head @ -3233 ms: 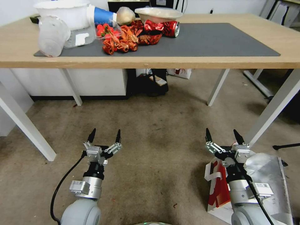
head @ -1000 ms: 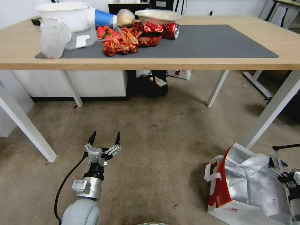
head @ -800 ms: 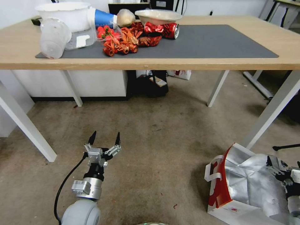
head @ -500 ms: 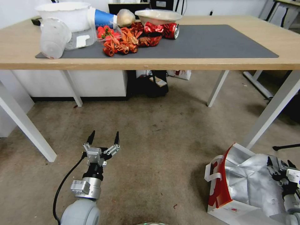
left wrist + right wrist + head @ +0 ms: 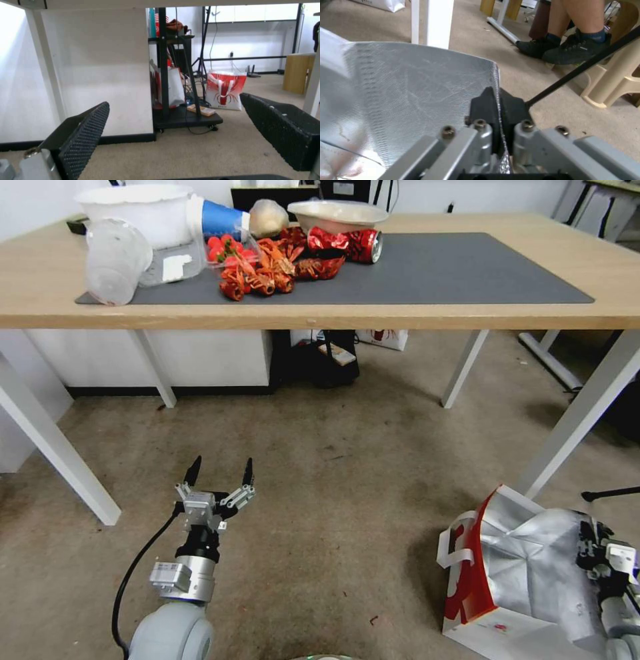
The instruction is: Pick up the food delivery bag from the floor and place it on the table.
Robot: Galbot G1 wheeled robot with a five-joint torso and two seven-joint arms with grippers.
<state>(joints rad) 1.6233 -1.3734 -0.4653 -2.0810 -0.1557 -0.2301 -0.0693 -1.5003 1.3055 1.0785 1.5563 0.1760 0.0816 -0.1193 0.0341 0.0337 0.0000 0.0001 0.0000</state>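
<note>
Even, diffuse indoor light fills the head view, bright on the desk (image 5: 467,307) top and dimmer beneath it, where a broad soft shadow lies on the floor (image 5: 347,473). The desk's straight edges bow slightly toward the frame borders. A darker shadow sits on the carpet just beside the food delivery bag (image 5: 527,573), whose foil lining throws pale glare next to the right claw (image 5: 593,543). In the left wrist view, the left claw (image 5: 180,130) fingers are close and soft, the wall beyond washed out white. In the right wrist view, the foil near the claw blurs toward the frame corner.
</note>
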